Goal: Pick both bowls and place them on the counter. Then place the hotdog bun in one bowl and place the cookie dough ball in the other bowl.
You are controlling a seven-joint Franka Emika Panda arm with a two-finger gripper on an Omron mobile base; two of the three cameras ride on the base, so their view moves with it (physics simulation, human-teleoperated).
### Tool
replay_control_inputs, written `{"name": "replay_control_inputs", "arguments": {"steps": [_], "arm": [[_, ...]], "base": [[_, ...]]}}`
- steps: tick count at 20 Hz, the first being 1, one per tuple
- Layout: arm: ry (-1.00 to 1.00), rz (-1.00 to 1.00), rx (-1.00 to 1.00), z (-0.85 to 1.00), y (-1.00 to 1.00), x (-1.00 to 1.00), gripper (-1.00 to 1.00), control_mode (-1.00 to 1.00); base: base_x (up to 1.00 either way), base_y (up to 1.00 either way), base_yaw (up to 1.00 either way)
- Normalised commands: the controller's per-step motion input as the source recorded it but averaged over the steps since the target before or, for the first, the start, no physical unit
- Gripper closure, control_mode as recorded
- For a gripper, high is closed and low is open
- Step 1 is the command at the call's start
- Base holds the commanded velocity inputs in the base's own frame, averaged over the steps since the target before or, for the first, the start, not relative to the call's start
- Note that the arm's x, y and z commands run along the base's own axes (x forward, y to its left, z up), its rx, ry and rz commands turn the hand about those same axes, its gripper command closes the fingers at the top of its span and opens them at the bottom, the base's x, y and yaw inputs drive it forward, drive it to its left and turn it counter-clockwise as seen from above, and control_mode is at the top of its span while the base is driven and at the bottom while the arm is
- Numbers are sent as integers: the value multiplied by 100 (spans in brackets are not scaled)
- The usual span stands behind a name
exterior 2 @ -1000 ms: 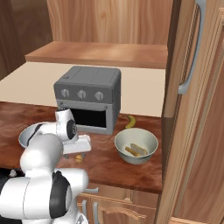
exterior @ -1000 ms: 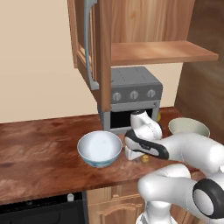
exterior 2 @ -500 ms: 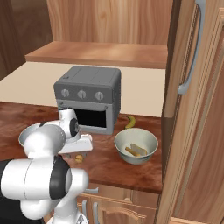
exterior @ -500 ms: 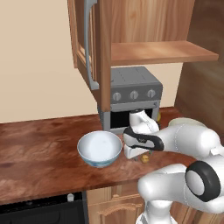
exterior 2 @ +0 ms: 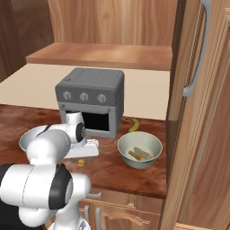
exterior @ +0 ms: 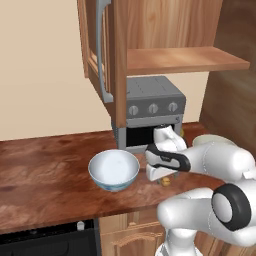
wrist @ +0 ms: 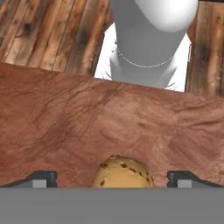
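The cookie dough ball (wrist: 122,173) lies on the counter (wrist: 65,122) between my fingertips (wrist: 42,178). My gripper (wrist: 113,179) is open around it and hangs just over the ball (exterior: 165,183), pointing down. The white bowl with blue pattern (exterior: 114,170) stands empty on the counter (exterior: 45,170) to the left of the gripper (exterior: 162,176). In the right base view the pale grey-green bowl (exterior 2: 139,150) stands to the right of the gripper (exterior 2: 82,158), with the hotdog bun (exterior 2: 139,154) lying inside it. The ball (exterior 2: 81,163) shows under the hand there.
A grey toaster oven (exterior 2: 90,101) stands at the back of the counter, right behind my hand. A banana (exterior 2: 133,124) lies beside it. An open cabinet door (exterior: 100,50) and a wooden shelf (exterior: 185,59) hang overhead. A tall cabinet (exterior 2: 197,112) bounds the right side.
My hand has shifted a little sideways while the arm's elbow swung. The jaws stayed open. Bowls, bun and ball have not moved.
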Motion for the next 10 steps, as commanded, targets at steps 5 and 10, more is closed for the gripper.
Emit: {"name": "replay_control_inputs", "arguments": {"steps": [5,10], "arm": [[0,0,0,-12,0,0,-100,-100],[1,0,0,-10,0,1,-100,-100]], "base": [[0,0,0],[0,0,0]]}}
